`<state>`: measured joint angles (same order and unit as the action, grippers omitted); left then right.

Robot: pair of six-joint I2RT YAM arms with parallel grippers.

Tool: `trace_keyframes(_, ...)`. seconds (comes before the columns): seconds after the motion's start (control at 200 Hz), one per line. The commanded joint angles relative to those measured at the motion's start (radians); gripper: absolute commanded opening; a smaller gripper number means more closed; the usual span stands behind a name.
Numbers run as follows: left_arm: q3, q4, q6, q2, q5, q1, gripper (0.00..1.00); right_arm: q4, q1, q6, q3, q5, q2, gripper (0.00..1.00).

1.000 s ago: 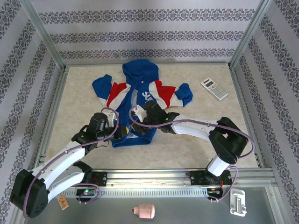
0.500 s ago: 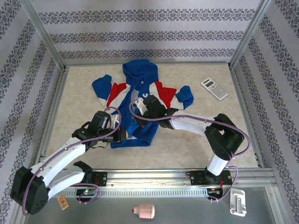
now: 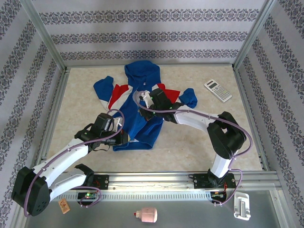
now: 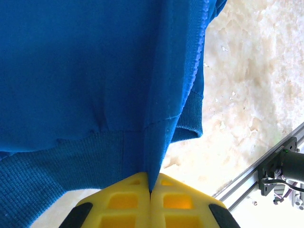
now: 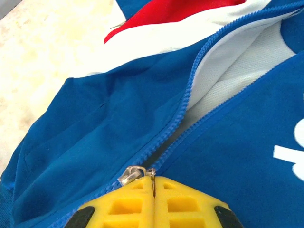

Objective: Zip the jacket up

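Centrally on the pale, marbled table (image 3: 199, 137), a small royal-blue hooded jacket (image 3: 138, 121) lies front side up, its hood toward the far wall and its sleeves spread out to the left and right. Red and white diagonal panels cross the chest, and part of some white lettering shows on the blue front. The left gripper (image 4: 150, 192) has its yellow pads pressed together on a fold of the ribbed blue hem at the jacket's near edge, so the fabric rises in a taut ridge from the pinch. The right gripper (image 5: 153, 183) sits over the middle of the chest, its yellow pads closed on the thin pull tab of the zipper (image 5: 190, 90); the metal slider (image 5: 130, 174) lies just beside the pads. Beyond the slider the two rows of blue teeth part, and pale lining shows in the gap between them. A calculator (image 3: 218, 90) rests well apart, toward the far right of the table.
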<state>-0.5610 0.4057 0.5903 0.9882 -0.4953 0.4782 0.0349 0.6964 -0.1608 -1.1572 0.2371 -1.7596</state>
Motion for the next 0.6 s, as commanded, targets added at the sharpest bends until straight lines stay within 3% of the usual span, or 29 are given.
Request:
trace_keyframes(0.0,-0.004,0.082,-0.017,-0.020,-0.005,0.018,0.00,-0.013,-0.038,0.004,-0.045,-0.040,-0.016,0.00)
trace_keyframes(0.595,0.062,0.091,0.017,-0.107,0.024,0.016,0.00,0.021,-0.131,0.040,-0.100,-0.067,-0.009,0.00)
